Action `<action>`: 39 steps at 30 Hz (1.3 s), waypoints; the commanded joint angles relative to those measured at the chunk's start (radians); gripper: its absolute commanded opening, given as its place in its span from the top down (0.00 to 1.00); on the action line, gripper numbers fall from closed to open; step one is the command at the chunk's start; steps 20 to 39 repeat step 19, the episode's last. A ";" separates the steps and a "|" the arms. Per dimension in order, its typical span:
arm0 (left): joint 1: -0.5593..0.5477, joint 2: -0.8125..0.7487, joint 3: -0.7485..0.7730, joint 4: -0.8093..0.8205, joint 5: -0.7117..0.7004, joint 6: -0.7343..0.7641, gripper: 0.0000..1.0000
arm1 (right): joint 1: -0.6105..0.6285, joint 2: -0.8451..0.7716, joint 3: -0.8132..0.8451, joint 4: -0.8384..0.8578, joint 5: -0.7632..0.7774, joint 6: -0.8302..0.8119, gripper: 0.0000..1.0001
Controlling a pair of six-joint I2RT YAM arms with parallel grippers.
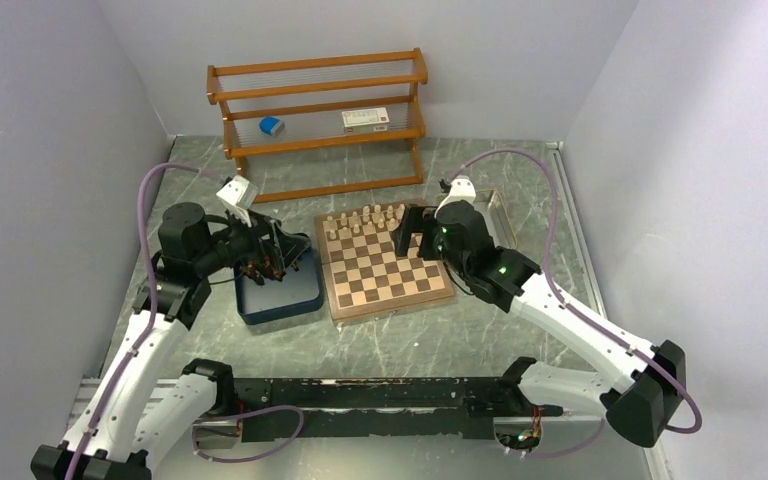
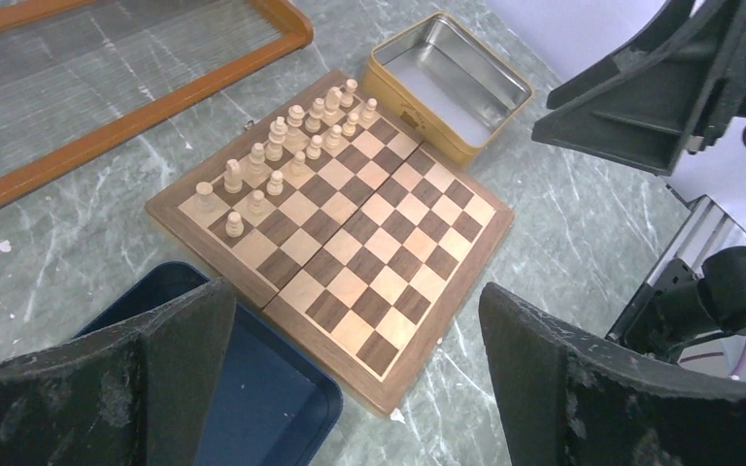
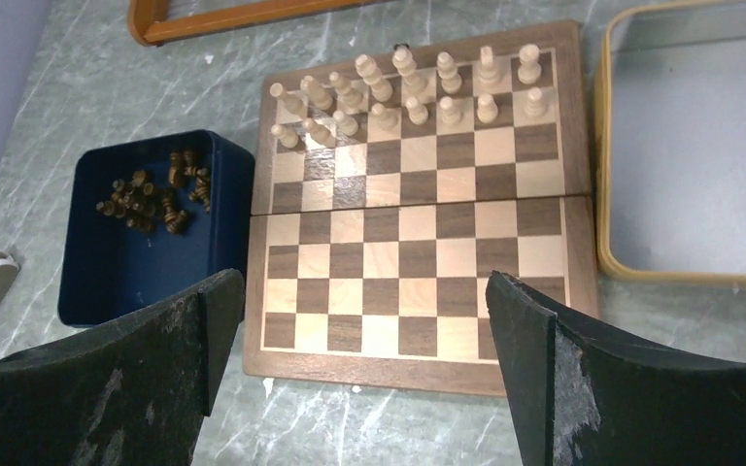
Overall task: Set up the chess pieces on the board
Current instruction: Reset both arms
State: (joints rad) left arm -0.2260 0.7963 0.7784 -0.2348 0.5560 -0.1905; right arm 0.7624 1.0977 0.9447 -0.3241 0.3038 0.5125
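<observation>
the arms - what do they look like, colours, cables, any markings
The left arm and right arm both have white links with black joints. A purple cable loops along each. Green lights glow on the right arm. The left tool and right tool each have two broad black wedge fingers, scuffed grey.

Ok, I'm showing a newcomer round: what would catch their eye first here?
The cream chess pieces stand in two rows along the far edge of the chessboard. The dark brown pieces lie heaped in the navy tray at its left; the yellow tray at its right holds nothing.
</observation>
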 commanded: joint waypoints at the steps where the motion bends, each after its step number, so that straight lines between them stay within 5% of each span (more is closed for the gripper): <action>1: -0.005 -0.040 -0.027 0.021 0.056 -0.049 0.00 | 0.000 -0.032 -0.033 -0.047 0.054 0.087 0.00; 39: -0.006 -0.034 -0.049 -0.004 0.035 -0.044 0.00 | 0.001 -0.133 -0.038 -0.001 0.067 0.069 0.00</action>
